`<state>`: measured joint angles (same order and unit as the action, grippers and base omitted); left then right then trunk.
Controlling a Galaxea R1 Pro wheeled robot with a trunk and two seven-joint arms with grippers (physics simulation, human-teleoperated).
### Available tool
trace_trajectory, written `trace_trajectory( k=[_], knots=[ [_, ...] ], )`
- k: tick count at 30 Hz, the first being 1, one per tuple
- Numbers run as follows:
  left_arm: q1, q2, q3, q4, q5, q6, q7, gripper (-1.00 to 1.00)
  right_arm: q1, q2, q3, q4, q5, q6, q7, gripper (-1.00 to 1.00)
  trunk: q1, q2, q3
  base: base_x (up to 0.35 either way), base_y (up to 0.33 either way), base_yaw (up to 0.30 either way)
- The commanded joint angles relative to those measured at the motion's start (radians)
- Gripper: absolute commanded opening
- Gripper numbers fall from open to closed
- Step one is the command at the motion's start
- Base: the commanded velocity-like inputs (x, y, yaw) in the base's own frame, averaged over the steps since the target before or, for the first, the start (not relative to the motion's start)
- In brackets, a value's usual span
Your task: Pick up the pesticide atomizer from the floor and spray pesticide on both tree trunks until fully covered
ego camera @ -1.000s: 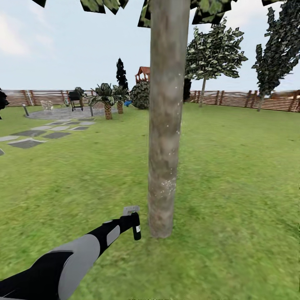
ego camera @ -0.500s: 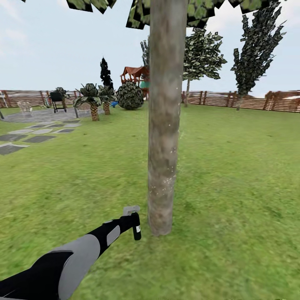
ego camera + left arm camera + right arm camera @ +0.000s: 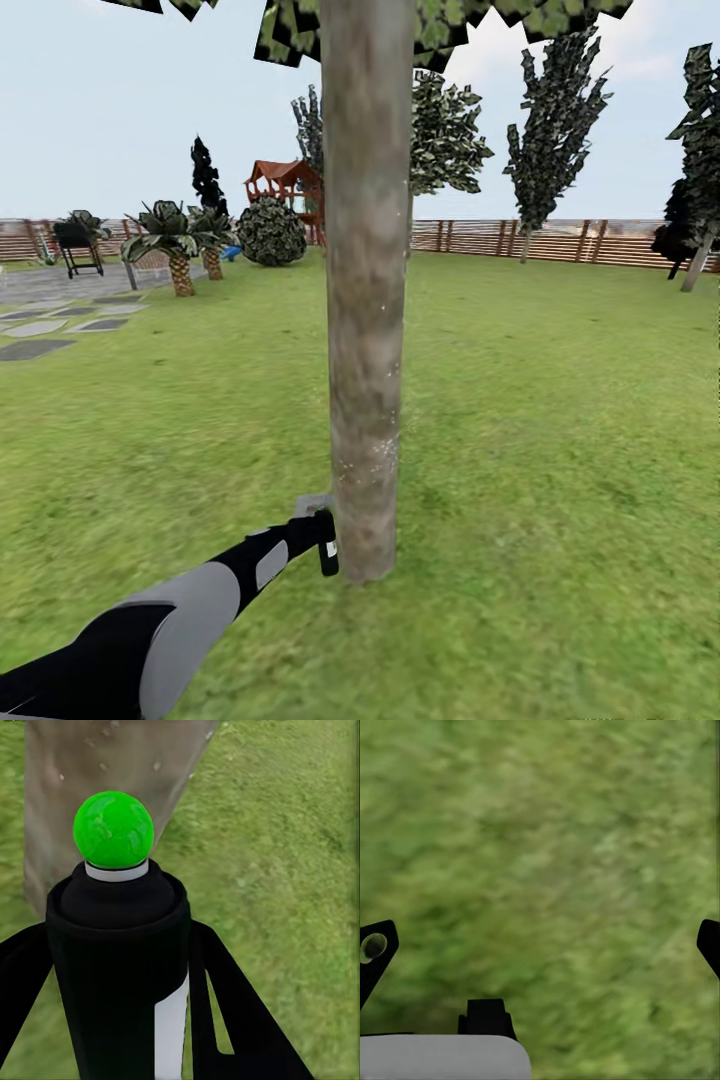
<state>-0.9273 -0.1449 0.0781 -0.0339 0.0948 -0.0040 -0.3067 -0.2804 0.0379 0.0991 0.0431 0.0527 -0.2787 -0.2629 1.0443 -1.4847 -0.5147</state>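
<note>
While left claw (image 3: 120,967) grips atomizer (image 3: 120,945) — trunk (image 3: 365,300) near

Mottled grey-brown trunk (image 3: 365,300), green lawn (image 3: 560,420)

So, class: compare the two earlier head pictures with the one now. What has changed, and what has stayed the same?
The whole view has slid left, so the camera has turned rightward; the things have not moved. The tree trunk now sits about at the centre, nearly touching the pesticide atomizer, and more fence shows at right. Unchanged: the left gripper keeps its jaws shut on the atomizer, held out low by the trunk's base.
</note>
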Motion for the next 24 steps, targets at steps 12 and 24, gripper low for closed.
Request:
trace_trajectory(
  k=[12, 24],
  knots=[
    [-0.002, 0.056, 0.0, -0.721, 0.006, 0.751, 0.003, -1.0, -0.002, -0.001, 0.005, 0.003, 0.007, -0.005, -0.009, 1.0, 0.0, -0.001, -0.001, 0.002, 0.0, -0.004],
    [-0.479, 0.053, -0.001, -0.621, 0.006, 0.99, 0.003, -1.0, -0.002, -0.003, 0.005, 0.003, 0.007, -0.004, -0.009, 1.0, 0.0, -0.001, -0.001, 0.0, 0.0, 0.0]
  ],
)
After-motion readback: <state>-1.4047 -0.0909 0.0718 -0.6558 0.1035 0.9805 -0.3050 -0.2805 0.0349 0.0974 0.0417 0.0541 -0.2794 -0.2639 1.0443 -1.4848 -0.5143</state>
